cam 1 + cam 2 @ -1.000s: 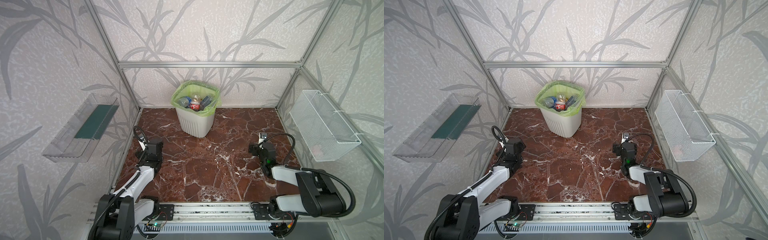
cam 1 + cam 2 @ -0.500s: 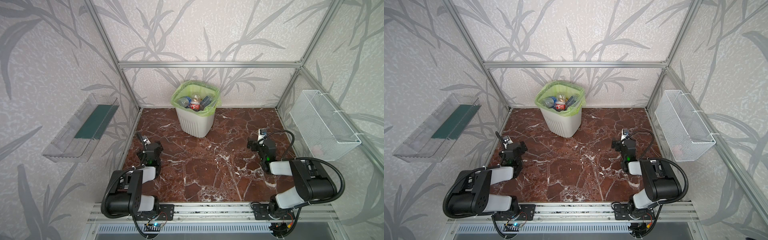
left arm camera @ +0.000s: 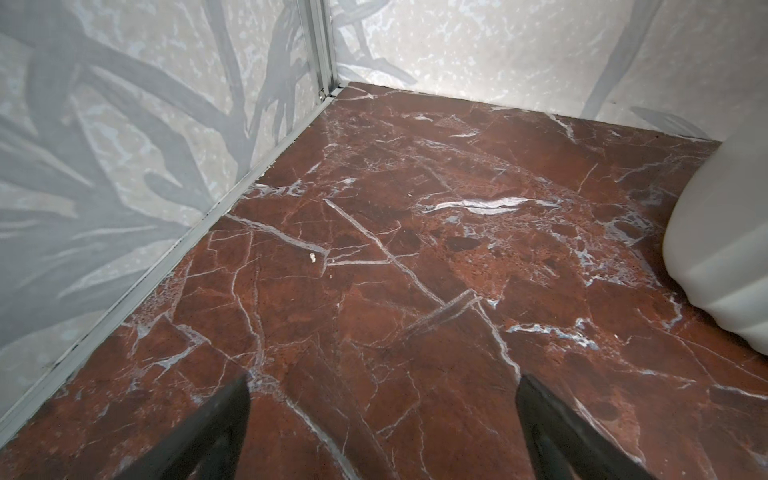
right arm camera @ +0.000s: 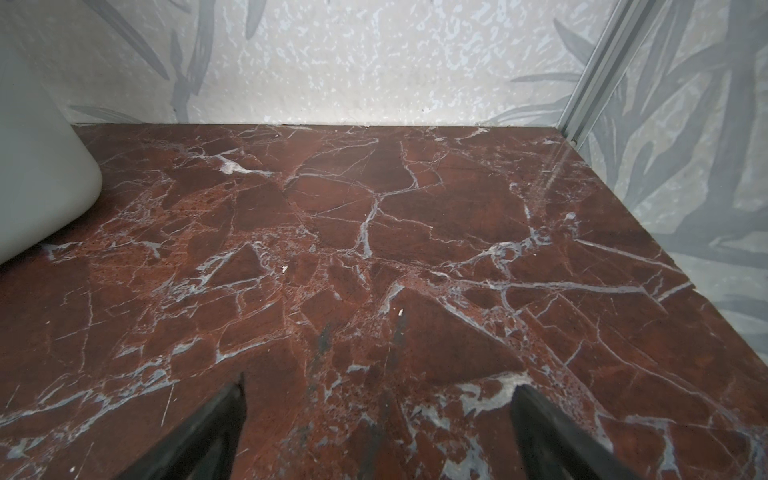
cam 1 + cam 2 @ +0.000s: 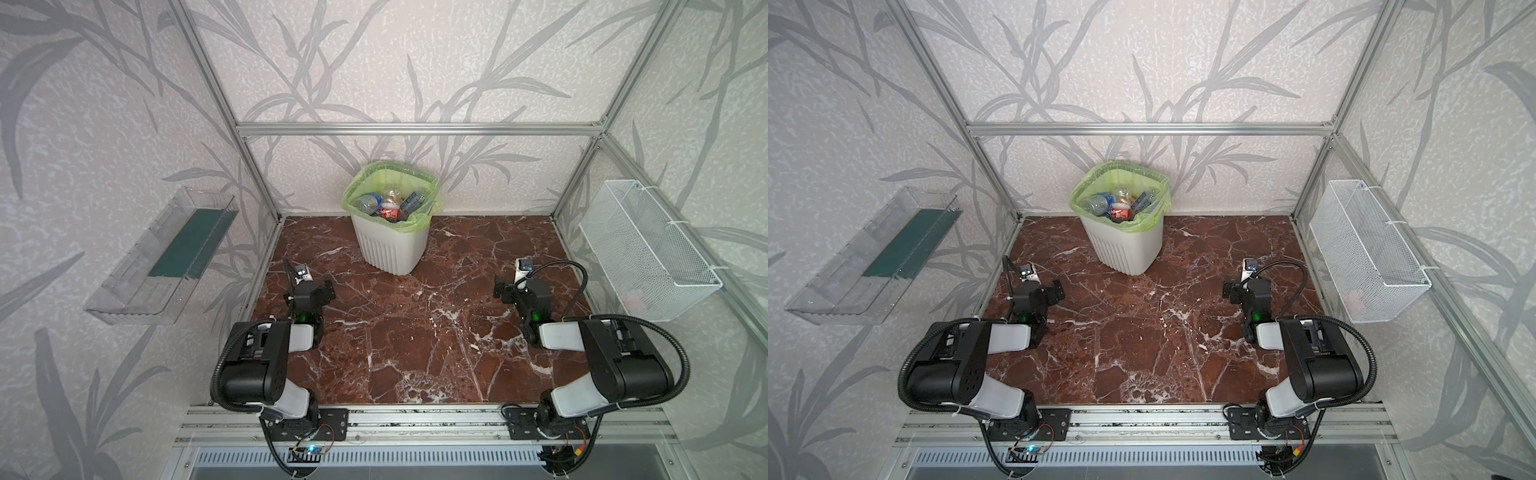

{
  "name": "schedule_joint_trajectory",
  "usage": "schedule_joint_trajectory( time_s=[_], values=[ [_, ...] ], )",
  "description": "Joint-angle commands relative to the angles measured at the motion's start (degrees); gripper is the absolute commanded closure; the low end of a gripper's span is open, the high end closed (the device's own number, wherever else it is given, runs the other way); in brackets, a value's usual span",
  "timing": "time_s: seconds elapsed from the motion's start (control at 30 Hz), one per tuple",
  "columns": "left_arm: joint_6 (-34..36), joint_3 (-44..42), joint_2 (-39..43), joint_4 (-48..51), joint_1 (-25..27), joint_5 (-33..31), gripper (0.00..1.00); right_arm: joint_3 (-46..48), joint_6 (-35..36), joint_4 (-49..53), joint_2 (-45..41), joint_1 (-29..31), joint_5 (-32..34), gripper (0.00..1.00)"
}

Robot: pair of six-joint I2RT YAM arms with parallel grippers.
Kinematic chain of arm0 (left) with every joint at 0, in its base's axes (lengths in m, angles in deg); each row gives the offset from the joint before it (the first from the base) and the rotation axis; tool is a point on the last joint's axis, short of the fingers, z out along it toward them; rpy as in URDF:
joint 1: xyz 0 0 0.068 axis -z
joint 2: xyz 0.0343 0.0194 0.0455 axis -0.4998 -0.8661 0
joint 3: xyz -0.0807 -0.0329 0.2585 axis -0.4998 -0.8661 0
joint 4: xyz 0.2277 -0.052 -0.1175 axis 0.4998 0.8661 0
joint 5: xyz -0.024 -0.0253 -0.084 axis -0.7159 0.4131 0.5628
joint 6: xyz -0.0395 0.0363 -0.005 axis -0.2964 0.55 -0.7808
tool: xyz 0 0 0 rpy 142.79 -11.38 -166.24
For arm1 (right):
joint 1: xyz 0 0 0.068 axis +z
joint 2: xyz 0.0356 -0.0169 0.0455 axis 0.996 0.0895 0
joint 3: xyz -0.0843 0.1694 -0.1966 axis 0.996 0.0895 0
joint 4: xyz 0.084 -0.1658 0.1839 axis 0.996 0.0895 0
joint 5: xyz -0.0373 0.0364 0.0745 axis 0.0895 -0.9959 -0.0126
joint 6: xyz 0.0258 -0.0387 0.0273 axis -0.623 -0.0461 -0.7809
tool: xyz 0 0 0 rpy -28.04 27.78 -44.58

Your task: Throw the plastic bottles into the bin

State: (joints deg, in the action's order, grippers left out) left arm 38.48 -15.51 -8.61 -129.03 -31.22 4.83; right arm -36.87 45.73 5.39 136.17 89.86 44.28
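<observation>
Folded low at the near edge of the table (image 5: 415, 340), both arms are still moving slowly. The left gripper (image 3: 382, 386) and the right gripper (image 4: 378, 390) have their jaws spread wide with nothing between them, and only bare tabletop lies ahead of each. The plastic bottles (image 5: 386, 205) lie heaped inside the bin (image 5: 390, 249), which stands at the back of the table near the rear wall (image 5: 415, 83), well apart from both grippers. No bottle shows on the table in both top views, so the task appears finished or nearly so, and the step in hand is judged to be parking. Doing it well means keeping the jaws apart, the wrists low and the elbows clear of the bin's tapered sides.

- **Bin:** white, ribbed, squarish matte plastic, lined with a thin, crinkled light-green bag (image 5: 351, 195) folded over the rim.
- **Bottles:** thin clear plastic, some crumpled, one red-labelled.
- **Table:** glossy red-brown marble pattern with white veins.

The patch behind the bin is hidden.
</observation>
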Motion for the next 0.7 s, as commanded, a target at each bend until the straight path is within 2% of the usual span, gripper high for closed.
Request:
schedule_joint_trajectory(
  time_s=[0.0, 0.67],
  values=[
    [1.7, 1.2, 0.0, -1.2, -0.1, 1.1, 0.01, -1.4, 2.3, 1.4, 0.5, -0.2, -4.3, 0.01],
    [1.7, 1.3, 0.2, -0.8, -0.1, 1.1, 0.01, -1.4, 2.4, 1.6, 0.5, -0.1, -4.5, 0.01]
  ],
)
